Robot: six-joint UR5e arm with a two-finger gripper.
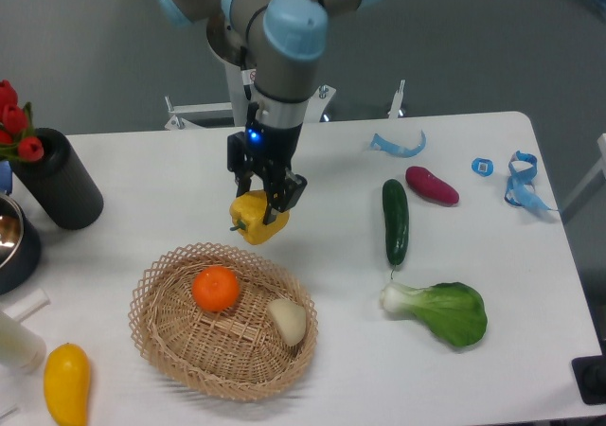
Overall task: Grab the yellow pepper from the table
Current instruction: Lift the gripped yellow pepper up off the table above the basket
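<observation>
Your gripper has its two dark fingers pinched onto the top of the yellow pepper, which you can see hanging under them just beyond the far rim of the wicker basket; whether it has cleared the table or touches it you cannot tell from this angle. The pepper is blocky and lobed, bright yellow, tilted so that its short stem pokes out to the camera's left. Above the fingers a blue light glows on the wrist, and the arm comes down nearly vertical from a grey and light-blue joint at the top of the view. Inside the basket lie an orange and a pale, cream-coloured vegetable. Near the front left corner of the table rests a smooth oval yellow fruit. To the camera's right you have a cucumber, a purple sweet potato and a bok choy, well apart from the pepper. At the left edge stands a black vase with red tulips.
</observation>
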